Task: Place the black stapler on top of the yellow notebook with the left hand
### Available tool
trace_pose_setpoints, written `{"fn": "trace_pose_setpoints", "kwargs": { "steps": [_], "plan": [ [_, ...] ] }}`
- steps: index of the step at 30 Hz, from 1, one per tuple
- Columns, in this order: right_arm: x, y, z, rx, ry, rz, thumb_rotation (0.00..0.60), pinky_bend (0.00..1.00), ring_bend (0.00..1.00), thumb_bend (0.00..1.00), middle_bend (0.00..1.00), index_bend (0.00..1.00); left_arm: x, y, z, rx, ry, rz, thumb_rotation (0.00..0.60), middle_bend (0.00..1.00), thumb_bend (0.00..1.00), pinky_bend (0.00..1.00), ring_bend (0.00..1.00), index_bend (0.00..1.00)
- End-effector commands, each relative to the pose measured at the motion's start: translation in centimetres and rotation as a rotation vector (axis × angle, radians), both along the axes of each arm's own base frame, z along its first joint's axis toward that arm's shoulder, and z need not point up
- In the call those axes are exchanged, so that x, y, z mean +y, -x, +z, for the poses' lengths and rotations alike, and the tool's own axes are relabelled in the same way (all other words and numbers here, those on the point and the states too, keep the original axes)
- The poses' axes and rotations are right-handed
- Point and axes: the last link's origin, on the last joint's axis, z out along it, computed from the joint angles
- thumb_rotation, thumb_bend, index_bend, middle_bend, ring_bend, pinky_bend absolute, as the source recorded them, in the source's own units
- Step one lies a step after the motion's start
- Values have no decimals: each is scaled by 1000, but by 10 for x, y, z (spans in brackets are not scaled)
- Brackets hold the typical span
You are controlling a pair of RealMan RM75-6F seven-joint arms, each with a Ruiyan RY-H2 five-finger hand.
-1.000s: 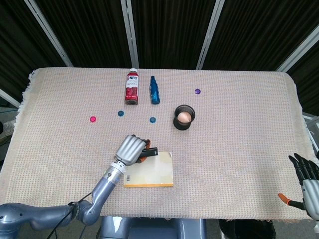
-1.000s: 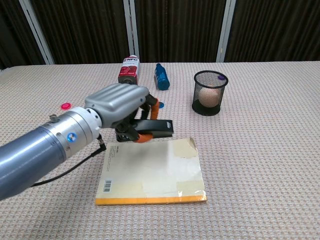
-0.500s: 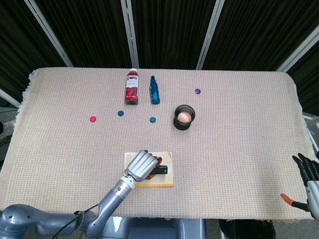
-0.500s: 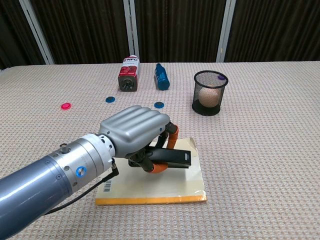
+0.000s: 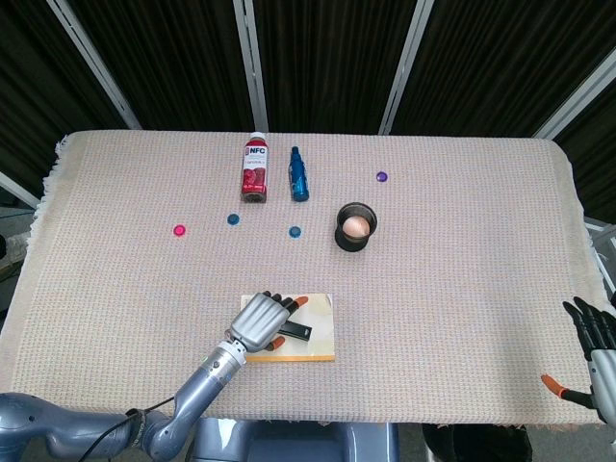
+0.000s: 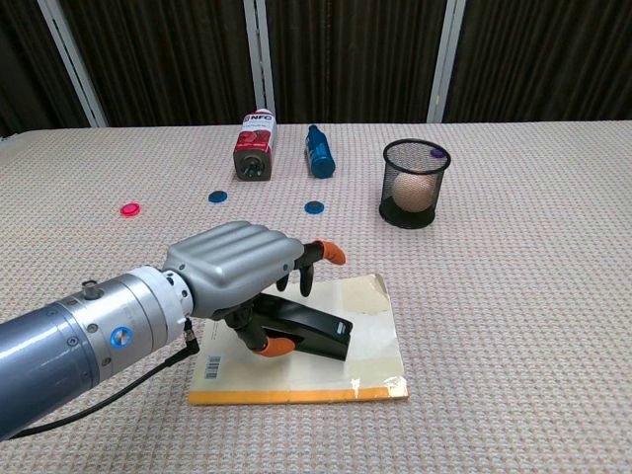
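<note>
Covering only the left part of the yellow notebook [image 6: 370, 336], the left hand [image 6: 234, 276] sits over the black stapler [image 6: 314, 331], which lies on the cover; its fingers look spread, maybe just touching. I think it should lift straight up, so the stapler stays flat. The right hand [image 5: 597, 342] waits with fingers apart

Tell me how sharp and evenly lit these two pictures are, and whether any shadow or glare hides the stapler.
Head view: sharp, evenly lit, no glare; the black stapler is small but distinct on the yellow notebook. Chest view: the left hand looms large and casts a soft shadow over the notebook and stapler; the stapler still reads clearly; faint sheen on the hand's metal back.
</note>
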Motion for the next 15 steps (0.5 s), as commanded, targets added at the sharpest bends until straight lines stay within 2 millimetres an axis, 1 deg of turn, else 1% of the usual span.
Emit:
{"fn": "trace_pose_setpoints", "kwargs": {
  "steps": [1,4,6,8,9,10,12,14,15],
  "plan": [
    [0,0,0,1,0,0,600,0,0,61,0,0,0,-1,3,-15,2,-1,600,218,228,383,249,9],
    [0,0,0,3,0,-1,600,0,0,60,0,0,-3,-2,11,-38,-2,-8,600,145,222,346,180,0],
    [-1,0,-1,5,-1,-2,600,0,0,61,0,0,-5,-2,20,-64,-16,-16,600,88,218,318,129,0],
    [-1,0,-2,7,-2,-5,600,0,0,62,0,0,-9,0,33,-97,-31,-21,600,21,216,285,58,0],
    [-1,0,-2,8,-3,-6,600,0,0,61,0,0,-10,2,38,-105,-37,-24,600,5,216,266,27,0],
    [-2,0,-2,10,-4,-6,600,0,0,61,0,0,-12,5,48,-117,-53,-29,600,0,216,251,13,0],
    [-2,-1,-3,11,-3,-6,600,0,0,61,0,0,-14,15,66,-117,-101,-35,600,0,216,209,0,0],
    [-2,-1,-3,12,0,-6,600,0,0,62,0,0,-17,33,87,-81,-178,-36,600,0,220,180,0,0],
    [-2,-1,-3,12,1,-7,600,0,0,62,0,0,-20,47,100,-41,-234,-28,600,0,223,169,0,0]
  ]
}}
